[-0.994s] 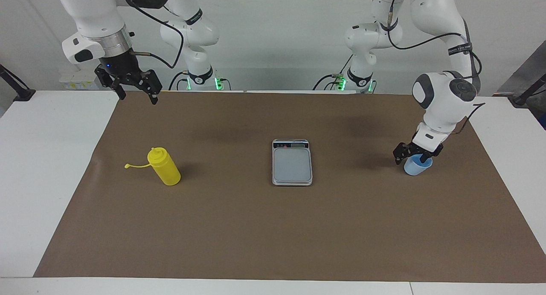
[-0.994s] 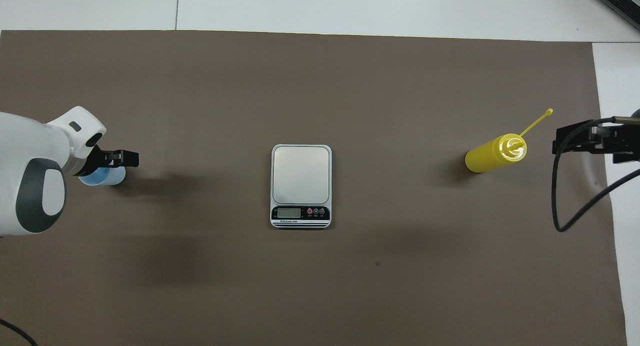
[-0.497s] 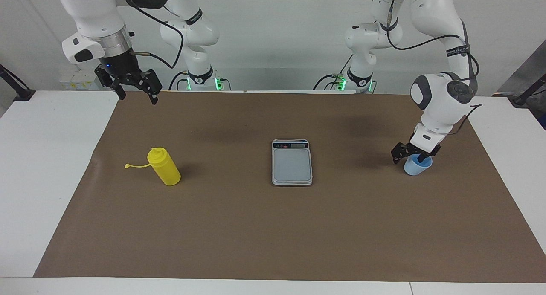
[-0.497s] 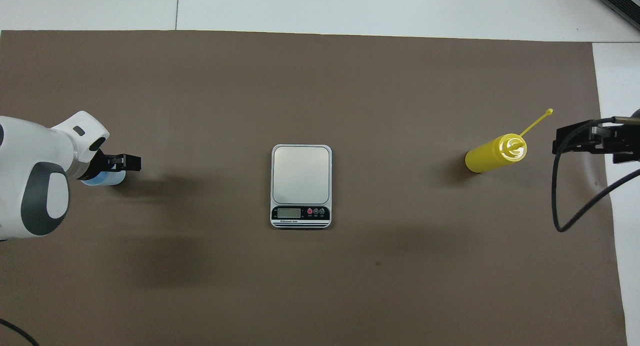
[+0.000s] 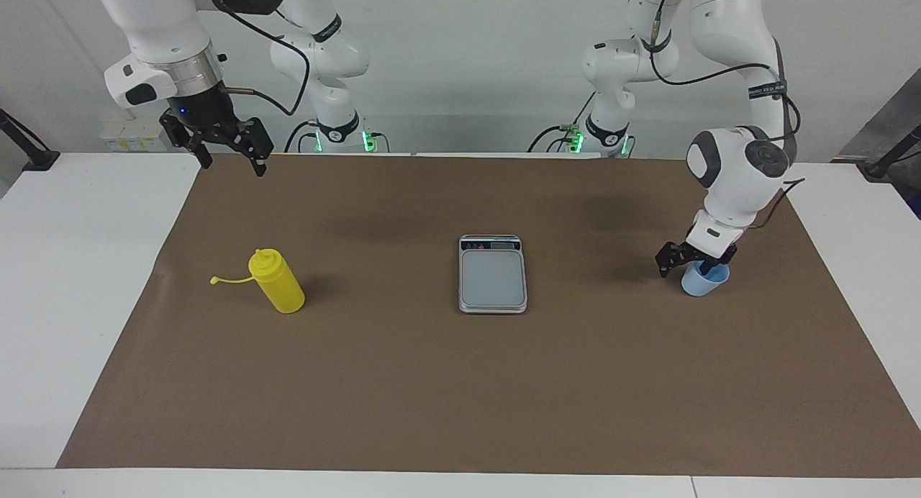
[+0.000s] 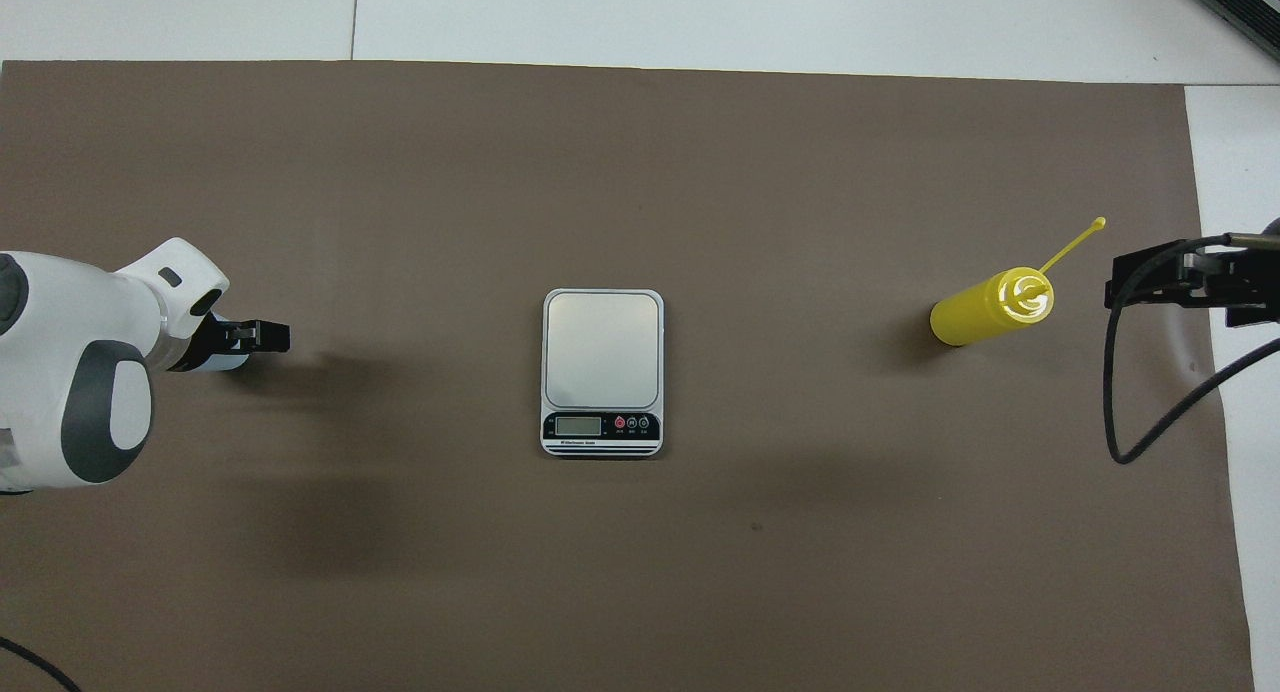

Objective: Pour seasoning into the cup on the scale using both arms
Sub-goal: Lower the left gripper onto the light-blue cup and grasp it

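Left claw (image 5: pixel 689 265) has edged scaleward at cup (image 5: pixel 701 282) (jaws spread).

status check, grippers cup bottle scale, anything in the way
Left gripper open at cup rim. Right gripper open, waiting, raised. Bottle upright, untouched. Scale bare, path clear.

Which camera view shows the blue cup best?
The facing view: the cup stands in plain sight on the brown mat, its rim under the left end effector. In the overhead view the left arm hides nearly all of it.
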